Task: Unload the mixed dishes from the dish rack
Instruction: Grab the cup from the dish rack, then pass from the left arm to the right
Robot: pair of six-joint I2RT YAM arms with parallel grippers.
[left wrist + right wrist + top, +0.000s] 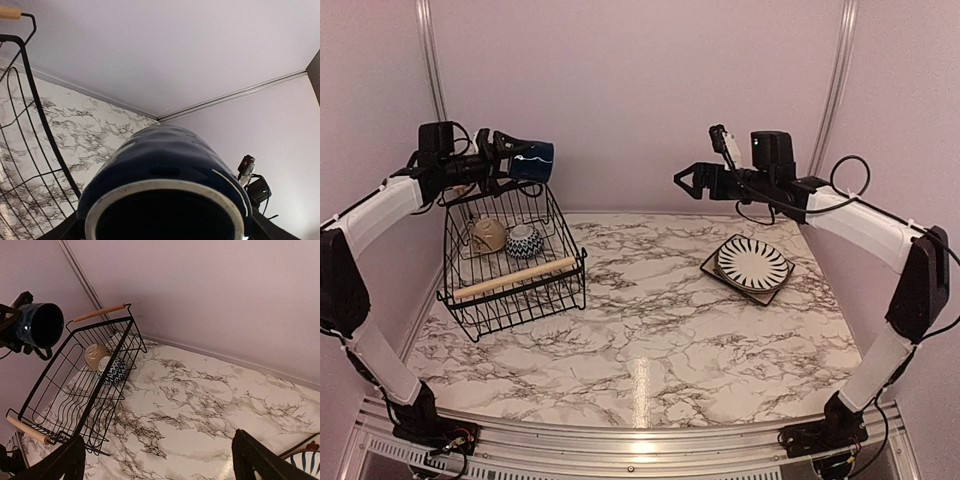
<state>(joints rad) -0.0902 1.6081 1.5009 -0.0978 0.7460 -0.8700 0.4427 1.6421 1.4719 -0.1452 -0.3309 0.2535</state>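
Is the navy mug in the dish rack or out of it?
Out. The left gripper holds the navy mug sideways in the air, above the dish rack.

We count one mug [533, 160], one cream bowl [488, 234], one patterned bowl [523, 240], one striped plate [752, 262], one square plate [710, 268], one wire rack [515, 278]

open marble table [670, 330] between dish rack [525, 300] left and stacked plates [752, 262] right; rack walls, wooden handle [515, 279] fence in the bowls [523, 241].
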